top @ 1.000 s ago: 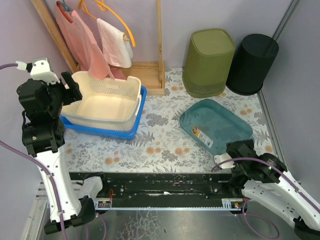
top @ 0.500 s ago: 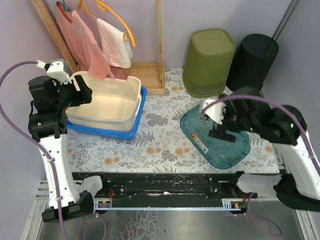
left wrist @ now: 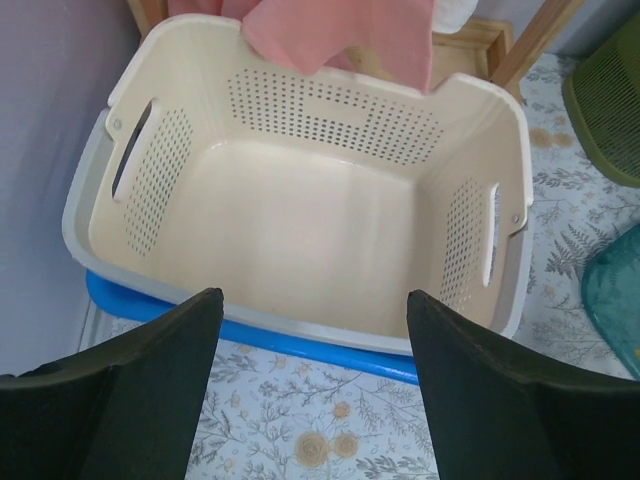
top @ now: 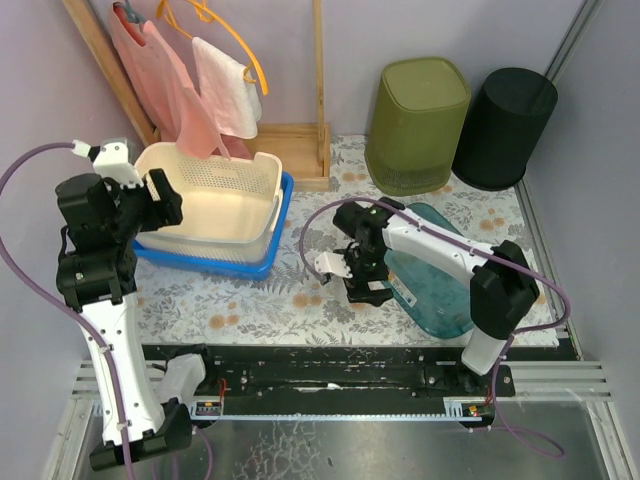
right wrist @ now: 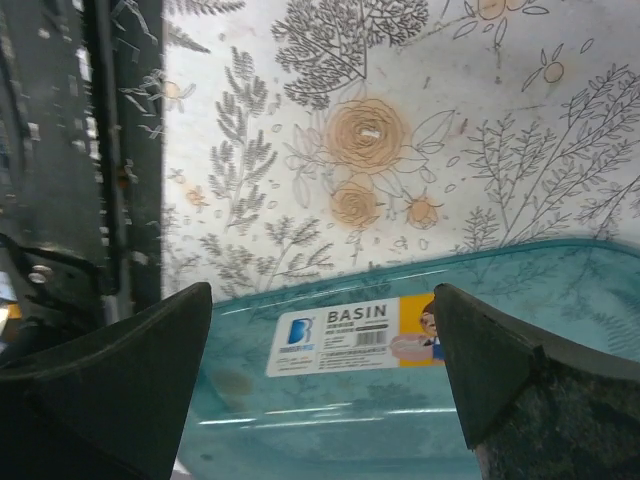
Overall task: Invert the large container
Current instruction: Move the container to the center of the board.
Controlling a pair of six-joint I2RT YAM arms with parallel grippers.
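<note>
A large cream perforated basket point(top: 215, 205) stands upright, nested in a blue tray point(top: 262, 262) at the left. In the left wrist view the basket point(left wrist: 310, 220) is empty, with the blue tray point(left wrist: 300, 345) under it. My left gripper point(top: 165, 195) is open and empty, hovering at the basket's near-left rim point(left wrist: 312, 400). A teal basin point(top: 440, 290) lies upside down on the right. My right gripper point(top: 365, 285) is open above the basin's left edge. In the right wrist view point(right wrist: 320, 400) its fingers point(right wrist: 110, 390) straddle the basin's label point(right wrist: 350, 330).
An upturned olive bin point(top: 417, 125) and a black bin point(top: 505, 115) stand at the back right. A wooden rack point(top: 295, 150) with pink cloths point(top: 185, 95) stands behind the basket. A black rail point(top: 320, 370) runs along the near edge.
My right arm swung from the near right corner over the teal basin to its left edge. The basin shifted toward the near edge. My left gripper moved slightly toward the basket.
</note>
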